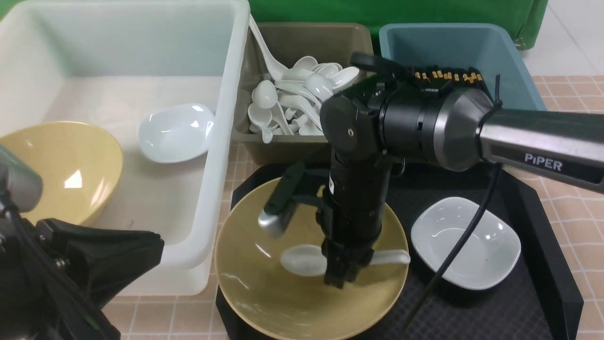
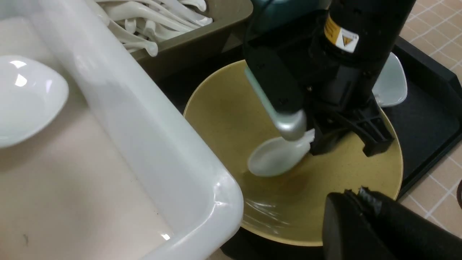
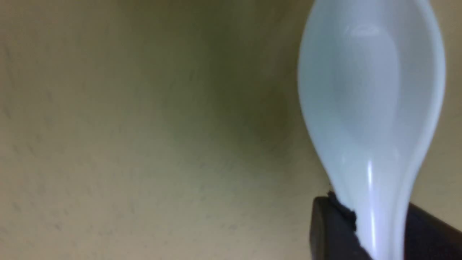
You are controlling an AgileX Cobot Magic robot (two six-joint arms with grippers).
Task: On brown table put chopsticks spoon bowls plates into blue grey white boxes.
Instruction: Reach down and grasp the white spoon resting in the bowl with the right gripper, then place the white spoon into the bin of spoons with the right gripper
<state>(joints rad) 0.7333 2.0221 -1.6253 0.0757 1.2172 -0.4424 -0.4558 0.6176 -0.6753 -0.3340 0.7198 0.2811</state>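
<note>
Right claw [image 1: 340, 276] reaches straight down into the bowl [image 1: 264, 302] on the black tray [image 1: 542, 245] and grips the spoon [image 1: 302, 259] at its handle. In the right wrist view the black fingers [image 3: 332, 231] press on both sides of the handle. The scoop points to the robot's left and is close over the bottom of the bowl; I cannot tell if it touches. Beside this bowl, on the right part of the tray, lies a plate [image 1: 472, 250].

Left claw [image 1: 151, 248] is raised at the left, near the front corner of the white box [image 1: 222, 141], closed and with nothing in it. In the white box are a second bowl [image 1: 61, 165] and a second plate [image 1: 174, 132], apart from each other. The grey box [image 1: 283, 146] holds a heap of spoons [image 1: 292, 99]. The blue box [image 1: 453, 47] holds chopsticks [image 1: 448, 75], partly hidden by the right arm. The tray stands on the table [image 1: 580, 198].
</note>
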